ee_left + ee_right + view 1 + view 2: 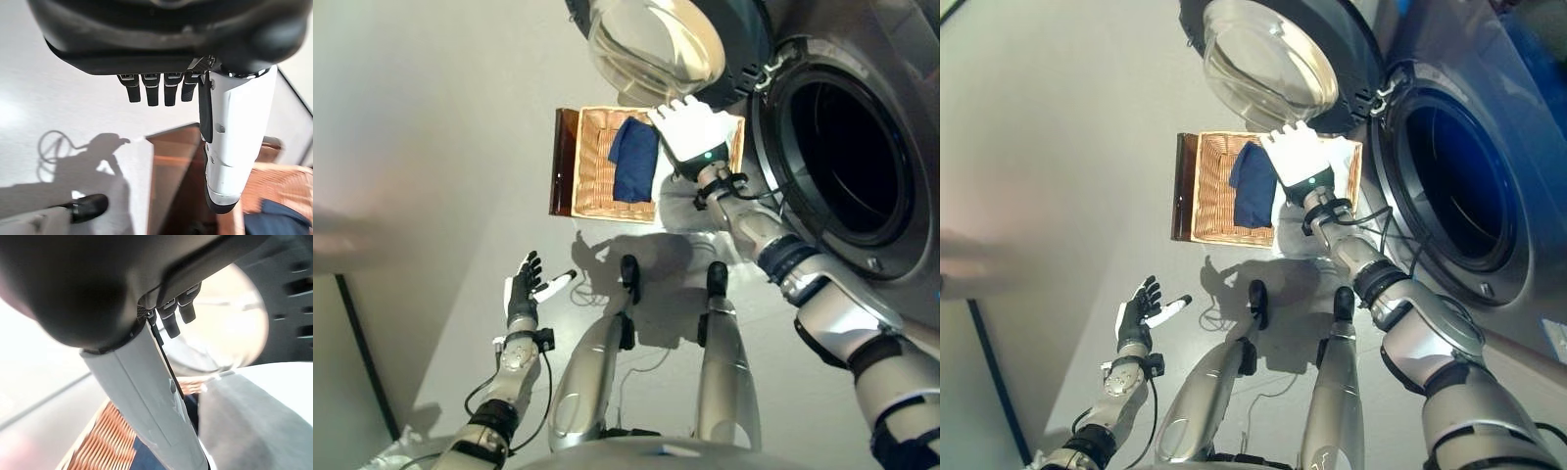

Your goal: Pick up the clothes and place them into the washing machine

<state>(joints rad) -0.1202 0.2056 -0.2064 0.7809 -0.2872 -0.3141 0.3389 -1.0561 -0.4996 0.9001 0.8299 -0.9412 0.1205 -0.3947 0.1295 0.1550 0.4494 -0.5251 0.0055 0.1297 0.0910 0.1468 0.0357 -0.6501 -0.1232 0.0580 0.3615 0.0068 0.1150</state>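
Clothes: dark blue garment (634,160) lies inside wicker basket, roughly mid-basket, draped lengthwise; a white cloth (1285,227) shows at the basket's side nearest the washer, partly under the right hand and spilling over the rim toward the floor.
Basket: wicker basket (590,186) sits on grey floor (440,147), just beside the washing machine front; a dark brown panel (563,162) runs along its far-left side, touching it.
Washing machine: washing machine (891,88) on the robot's right, round drum opening (847,157) dark inside, no clothes seen in it.
Door: glass door (651,39) swung open, hanging above the basket's far end.
Right hand: right hand (690,132) reaches over the basket at its washer side, back of hand up, arm stretched forward. Right wrist view shows fingers (171,323) roughly straight, white thumb extended, pale cloth just beside it; looks spread rather than pinching, though contact with the cloth is hard to confirm.
Left hand: left hand (522,290) low at the robot's left side, well apart from basket, palm facing inward, fingers straight and relaxed, thumb out, holding nothing.
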